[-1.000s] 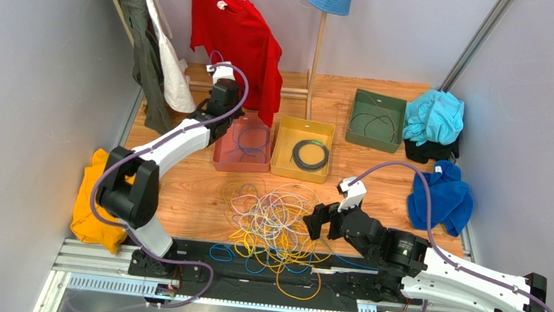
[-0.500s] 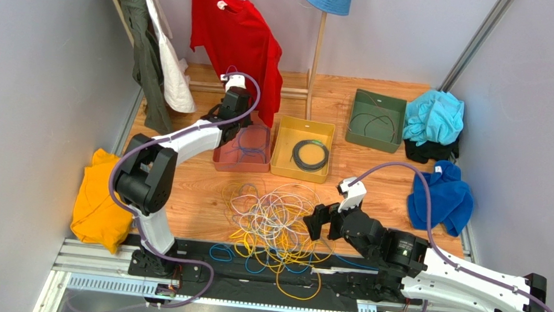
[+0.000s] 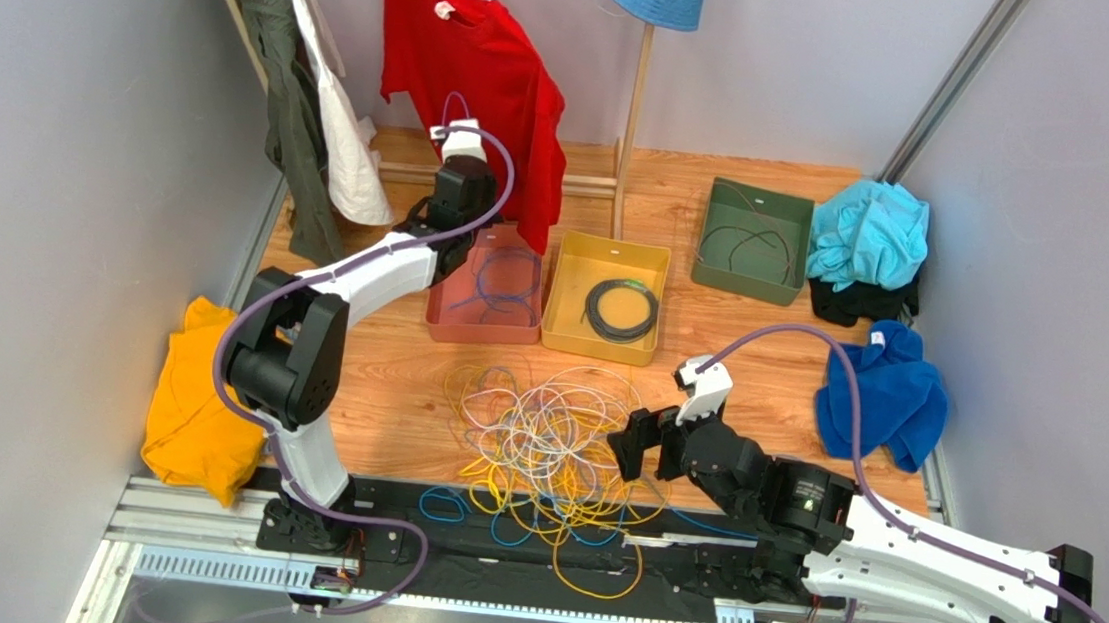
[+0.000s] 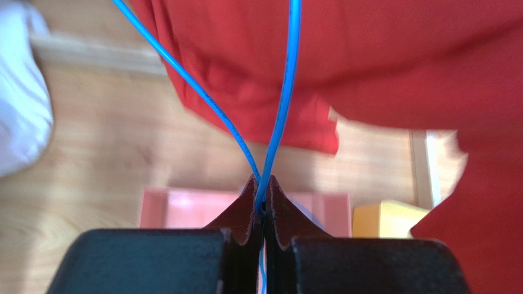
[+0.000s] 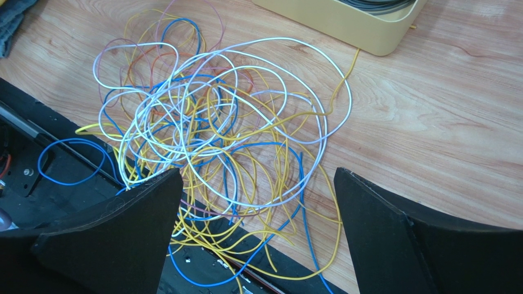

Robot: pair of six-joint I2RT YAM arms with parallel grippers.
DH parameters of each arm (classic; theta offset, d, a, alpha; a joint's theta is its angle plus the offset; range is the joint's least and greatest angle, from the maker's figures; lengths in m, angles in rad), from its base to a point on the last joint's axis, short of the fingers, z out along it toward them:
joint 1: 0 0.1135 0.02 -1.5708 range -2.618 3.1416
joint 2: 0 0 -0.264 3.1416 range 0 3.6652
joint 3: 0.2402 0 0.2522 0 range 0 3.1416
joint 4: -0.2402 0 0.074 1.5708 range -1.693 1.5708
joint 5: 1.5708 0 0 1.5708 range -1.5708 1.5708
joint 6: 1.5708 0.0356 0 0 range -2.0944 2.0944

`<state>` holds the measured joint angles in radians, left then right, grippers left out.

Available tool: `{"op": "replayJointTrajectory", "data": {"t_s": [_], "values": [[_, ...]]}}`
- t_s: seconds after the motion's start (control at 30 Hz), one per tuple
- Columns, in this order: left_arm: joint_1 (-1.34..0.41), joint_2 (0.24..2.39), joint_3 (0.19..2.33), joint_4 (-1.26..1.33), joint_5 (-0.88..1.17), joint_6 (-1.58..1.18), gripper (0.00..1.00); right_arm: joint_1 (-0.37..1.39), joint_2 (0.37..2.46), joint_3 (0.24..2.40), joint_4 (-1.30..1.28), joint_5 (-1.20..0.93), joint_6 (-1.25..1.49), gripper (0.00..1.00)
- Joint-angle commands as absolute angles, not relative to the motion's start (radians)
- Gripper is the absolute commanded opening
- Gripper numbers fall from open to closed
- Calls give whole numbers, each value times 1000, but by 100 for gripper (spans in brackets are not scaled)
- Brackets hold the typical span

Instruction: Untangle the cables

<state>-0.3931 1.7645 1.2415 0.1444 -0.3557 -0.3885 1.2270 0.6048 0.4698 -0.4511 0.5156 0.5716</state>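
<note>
Left wrist shows a blue cable (image 4: 283, 110) pinched inside the left hand (image 4: 262, 187).

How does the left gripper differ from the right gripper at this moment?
The left gripper is shut, pinching a blue cable; the right gripper is wide open and holds nothing. The left gripper is raised at the far side, by the pink tray; the right gripper hovers beside the cable tangle near the front. Both are black and two-fingered.
</note>
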Motion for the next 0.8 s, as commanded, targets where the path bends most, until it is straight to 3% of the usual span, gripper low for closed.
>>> {"op": "replayJointTrajectory", "data": {"t_s": [0.0, 0.03, 0.07, 0.13, 0.2, 0.23, 0.57, 0.77], "values": [[-390, 1766, 1120, 201, -293, -509, 5, 1227, 617, 477, -413, 538, 566, 100], [-393, 1753, 1100, 207, -281, -520, 14, 1227, 615, 477, -413, 537, 565, 100], [-396, 1744, 1076, 203, -285, -534, 34, 1227, 615, 477, -411, 532, 565, 100], [-405, 1717, 1062, 189, -307, -532, 48, 1227, 609, 477, -408, 529, 569, 100], [-410, 1683, 1054, 163, -324, -519, 85, 1227, 604, 474, -408, 523, 575, 100], [-417, 1640, 1046, 157, -342, -511, 96, 1227, 598, 469, -407, 523, 580, 100], [-486, 1196, 904, 12, -419, -500, 97, 1227, 620, 449, -350, 502, 611, 99], [-506, 1104, 792, 5, -416, -541, 97, 1227, 638, 459, -347, 497, 623, 98]]}}
